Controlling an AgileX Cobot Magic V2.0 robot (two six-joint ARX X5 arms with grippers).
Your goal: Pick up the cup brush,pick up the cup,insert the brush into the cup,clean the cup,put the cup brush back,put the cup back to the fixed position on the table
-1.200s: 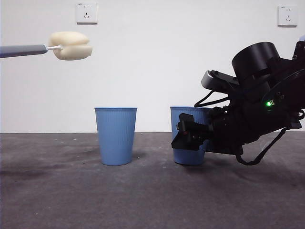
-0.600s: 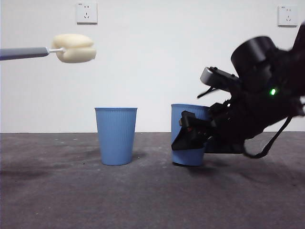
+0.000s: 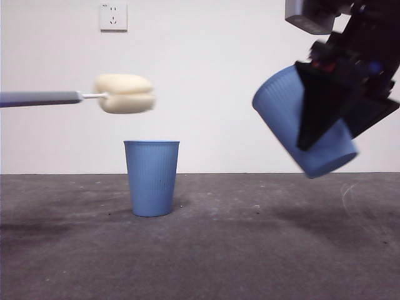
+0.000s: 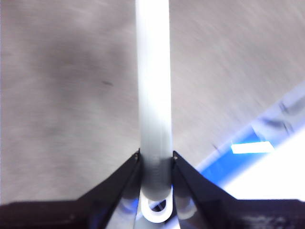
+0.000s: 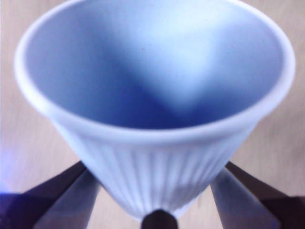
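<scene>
My right gripper (image 3: 325, 119) is shut on the blue ribbed cup (image 3: 284, 115) and holds it high at the right, tilted with its mouth toward the upper left. In the right wrist view the cup (image 5: 157, 143) fills the frame between my jaws, its inside empty. My left gripper (image 4: 156, 164) is shut on the cup brush's pale handle (image 4: 153, 81). In the front view the cup brush (image 3: 125, 94) reaches in level from the left, its cream sponge head in the air above the second cup (image 3: 152, 178). The left gripper itself is out of the front view.
The second blue cup stands upright on the dark grey table (image 3: 250, 250), left of centre. A white wall with a socket (image 3: 113, 17) is behind.
My right gripper has lifted the right cup off the table, up and to the right, and tilted it. The brush head has moved right and slightly down.
</scene>
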